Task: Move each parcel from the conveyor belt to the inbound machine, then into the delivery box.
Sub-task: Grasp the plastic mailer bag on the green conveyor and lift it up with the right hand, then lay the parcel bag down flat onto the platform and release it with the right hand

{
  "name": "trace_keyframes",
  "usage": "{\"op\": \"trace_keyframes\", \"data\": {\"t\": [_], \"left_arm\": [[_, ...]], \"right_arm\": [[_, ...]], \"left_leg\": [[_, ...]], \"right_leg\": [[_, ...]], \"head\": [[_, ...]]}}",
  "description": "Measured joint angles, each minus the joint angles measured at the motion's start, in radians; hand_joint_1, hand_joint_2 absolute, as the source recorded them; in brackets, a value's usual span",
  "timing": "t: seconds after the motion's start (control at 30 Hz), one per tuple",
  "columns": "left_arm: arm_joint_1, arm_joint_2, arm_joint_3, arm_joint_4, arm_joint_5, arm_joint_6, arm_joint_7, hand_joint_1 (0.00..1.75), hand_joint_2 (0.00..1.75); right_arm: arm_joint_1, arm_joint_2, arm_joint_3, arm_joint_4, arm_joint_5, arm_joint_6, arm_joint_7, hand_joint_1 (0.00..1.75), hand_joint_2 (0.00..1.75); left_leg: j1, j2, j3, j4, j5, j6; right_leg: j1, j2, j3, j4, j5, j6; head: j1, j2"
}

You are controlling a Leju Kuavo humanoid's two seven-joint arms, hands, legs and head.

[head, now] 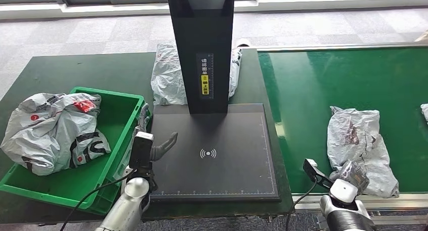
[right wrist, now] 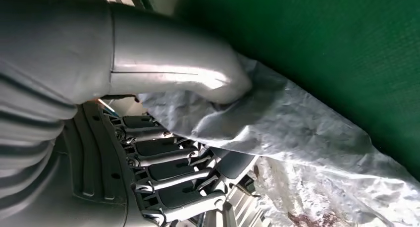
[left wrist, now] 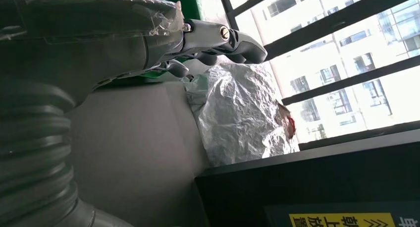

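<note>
Grasping a grey parcel (head: pixel 359 149) on the green conveyor belt (head: pixel 323 84) with our right hand (head: pixel 353 176), fingers (right wrist: pixel 188 73) on top, thumb (right wrist: pixel 173 170) under its near edge.
Our left hand (head: pixel 160 146) hangs released, holding nothing, over the inbound machine (head: pixel 214 155) plate's left edge; left of the machine sits the green delivery box (head: pixel 118 135) with a bagged parcel (head: pixel 53 130) inside; behind the machine's column lies another grey bag (head: pixel 169 74).
</note>
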Motion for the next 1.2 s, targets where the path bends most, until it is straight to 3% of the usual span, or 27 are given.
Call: {"op": "trace_keyframes", "data": {"t": [0.33, 0.47, 0.63, 0.73, 0.9, 1.07, 1.2], "left_arm": [[0.004, -0.001, 0.007, -0.003, 0.002, 0.010, 0.002, 0.00, 1.75], [0.025, -0.001, 0.015, -0.031, -0.006, 0.031, 0.010, 0.00, 1.75], [0.052, -0.001, 0.025, -0.073, -0.029, 0.043, 0.014, 0.00, 1.75], [0.058, -0.001, 0.029, -0.090, -0.047, 0.047, 0.012, 0.00, 1.75], [0.059, -0.002, 0.030, -0.115, -0.056, 0.020, -0.014, 0.00, 1.75], [0.058, -0.012, 0.029, -0.126, -0.066, 0.019, -0.014, 0.00, 1.75], [0.052, -0.012, 0.029, -0.124, -0.063, 0.020, -0.016, 0.00, 1.75]], "right_arm": [[0.003, 0.014, 0.000, -0.046, -0.003, -0.095, -0.058, 1.75, 1.75], [0.010, 0.049, 0.005, -0.137, -0.056, -0.239, -0.195, 1.75, 1.75], [0.017, 0.115, 0.057, -0.302, -0.186, -0.260, -0.332, 1.75, 1.75], [0.026, 0.145, 0.129, -0.387, -0.292, -0.244, -0.459, 1.75, 1.75], [0.044, 0.189, 0.319, -0.507, -0.450, -0.160, -0.599, 1.75, 1.75], [0.050, 0.214, 0.529, -0.591, -0.535, -0.131, -0.542, 1.75, 1.75], [0.047, 0.204, 0.626, -0.603, -0.634, -0.088, -0.594, 1.75, 1.75]], "left_leg": [[0.000, -0.001, -0.001, 0.000, 0.000, 0.000], [0.000, 0.002, -0.001, 0.000, 0.000, 0.000], [0.000, 0.002, -0.001, 0.000, 0.001, 0.000], [0.001, 0.002, -0.001, 0.000, 0.001, -0.001], [0.001, 0.002, -0.001, 0.000, 0.001, -0.001], [0.001, 0.002, -0.001, 0.000, 0.001, -0.001], [0.001, 0.002, -0.001, 0.000, 0.001, -0.001]], "right_leg": [[0.000, -0.001, 0.000, 0.001, 0.000, 0.000], [0.000, 0.001, 0.000, 0.001, 0.000, 0.000], [0.000, 0.001, -0.001, 0.001, 0.000, 0.000], [0.001, 0.002, -0.001, 0.002, 0.000, 0.000], [0.001, 0.002, -0.001, 0.001, 0.000, -0.001], [0.001, 0.001, -0.002, 0.001, 0.000, -0.001], [0.000, 0.002, -0.001, 0.001, 0.000, -0.001]], "head": [[0.000, 0.000], [0.000, 0.000], [0.000, 0.000], [0.000, 0.000], [0.000, 0.000], [0.000, 0.000], [0.000, 0.000]]}}
